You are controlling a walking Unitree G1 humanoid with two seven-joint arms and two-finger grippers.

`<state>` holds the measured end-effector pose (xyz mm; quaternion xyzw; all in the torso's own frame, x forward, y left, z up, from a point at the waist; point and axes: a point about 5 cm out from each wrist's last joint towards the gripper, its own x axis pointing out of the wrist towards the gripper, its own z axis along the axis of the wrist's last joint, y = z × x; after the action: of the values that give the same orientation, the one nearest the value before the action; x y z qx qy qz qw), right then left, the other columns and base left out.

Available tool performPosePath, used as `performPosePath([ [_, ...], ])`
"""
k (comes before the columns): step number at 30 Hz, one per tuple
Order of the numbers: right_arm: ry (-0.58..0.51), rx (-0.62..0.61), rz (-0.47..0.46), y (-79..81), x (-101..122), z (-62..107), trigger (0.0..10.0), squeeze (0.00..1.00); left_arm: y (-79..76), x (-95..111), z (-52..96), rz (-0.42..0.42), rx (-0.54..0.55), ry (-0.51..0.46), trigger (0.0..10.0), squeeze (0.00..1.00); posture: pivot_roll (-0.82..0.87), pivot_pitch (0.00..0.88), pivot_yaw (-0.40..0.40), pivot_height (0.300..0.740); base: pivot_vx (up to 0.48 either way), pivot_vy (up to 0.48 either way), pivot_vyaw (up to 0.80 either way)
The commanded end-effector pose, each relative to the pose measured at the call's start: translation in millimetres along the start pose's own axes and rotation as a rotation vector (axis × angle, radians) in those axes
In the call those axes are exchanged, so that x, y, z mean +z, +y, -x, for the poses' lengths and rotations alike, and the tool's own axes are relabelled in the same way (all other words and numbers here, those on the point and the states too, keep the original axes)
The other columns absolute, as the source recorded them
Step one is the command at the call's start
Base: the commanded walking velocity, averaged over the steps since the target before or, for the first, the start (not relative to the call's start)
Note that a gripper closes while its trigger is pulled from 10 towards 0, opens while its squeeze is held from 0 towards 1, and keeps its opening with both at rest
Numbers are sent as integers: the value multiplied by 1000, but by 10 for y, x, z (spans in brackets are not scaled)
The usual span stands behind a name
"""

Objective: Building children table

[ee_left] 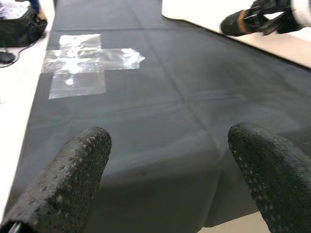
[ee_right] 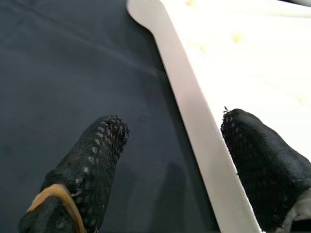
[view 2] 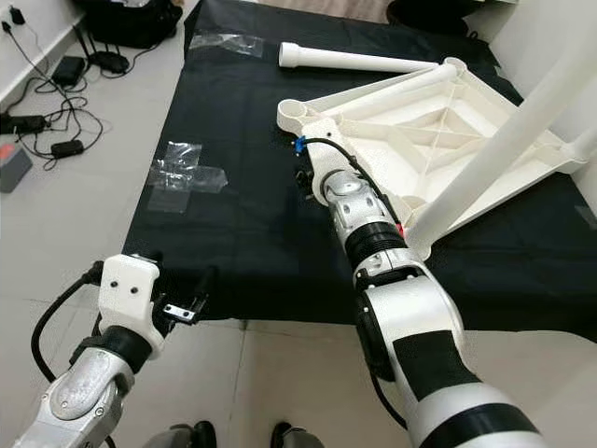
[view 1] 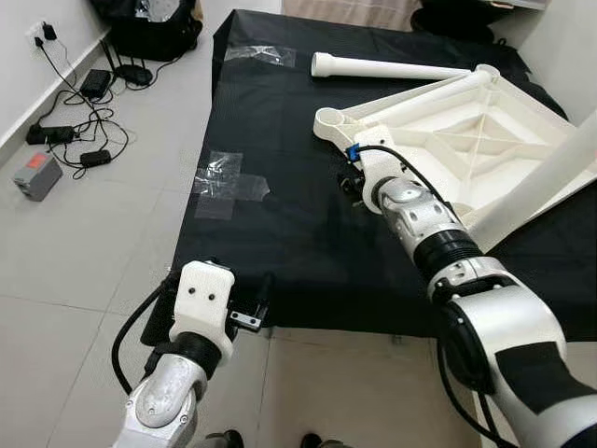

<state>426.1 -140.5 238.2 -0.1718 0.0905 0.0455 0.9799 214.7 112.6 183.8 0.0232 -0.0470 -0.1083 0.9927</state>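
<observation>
A white children's table top (view 1: 485,131) lies upside down on a black cloth (view 1: 280,243). One white leg (view 1: 546,173) stands fixed in its near corner and rises to the right. A loose white leg (view 1: 392,67) lies on the cloth behind it. An empty round socket (view 1: 328,119) shows at the table top's left corner. My right gripper (ee_right: 175,124) is open, its fingers on either side of the table top's left rim (ee_right: 194,116), just below that socket. My left gripper (ee_left: 170,136) hovers open over the cloth's near edge, holding nothing.
Clear tape patches (view 1: 224,182) are stuck on the cloth's left part. Cables and chargers (view 1: 79,121) and a grey box (view 1: 37,175) lie on the tiled floor at the left. A black bag (view 1: 154,28) sits at the back. A white wall (view 1: 569,47) stands at the right.
</observation>
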Motion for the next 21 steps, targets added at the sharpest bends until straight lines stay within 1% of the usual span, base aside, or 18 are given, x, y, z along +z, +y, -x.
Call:
performPosePath([
  [1,6,-37,-14,-82,2,2,10000,0,-30,-1,38,9,-1,12,10000,0,89,259,-168,740,0,0,0],
  [4,-3,-45,-25,-99,39,3,10000,0,-37,6,43,11,-2,12,10000,0,87,264,-168,740,0,0,0],
  [6,-13,-57,-55,-130,97,7,10000,0,-62,32,58,16,-7,9,10000,0,84,288,-176,740,0,0,0],
  [7,-13,-57,-55,-130,97,7,10000,0,-62,32,58,16,-7,9,10000,0,84,288,-176,740,0,0,0],
  [11,0,-34,-51,-122,85,5,10000,0,-75,69,71,20,-8,3,10000,0,82,300,-179,740,0,0,0],
  [12,22,-25,-51,-121,35,3,10000,0,-73,97,94,25,-4,3,10000,0,75,327,-181,740,0,0,0],
  [13,22,-25,-51,-121,35,3,10000,0,-73,97,94,25,-4,3,10000,0,75,327,-181,740,0,0,0],
  [14,38,-21,-41,-123,-2,2,10000,0,-80,123,124,32,-2,6,10000,0,69,345,-184,740,0,0,0],
  [16,41,-20,-40,-122,-11,1,10000,0,-84,128,129,35,-2,7,10000,0,69,345,-184,740,0,0,0],
  [18,44,-17,-32,-120,-13,1,10000,0,-98,137,152,35,-6,10,10000,0,64,364,-184,740,0,0,0],
  [21,53,-3,-8,-116,-24,1,10000,0,-115,144,184,36,-10,18,10000,0,62,376,-185,740,0,0,0],
])
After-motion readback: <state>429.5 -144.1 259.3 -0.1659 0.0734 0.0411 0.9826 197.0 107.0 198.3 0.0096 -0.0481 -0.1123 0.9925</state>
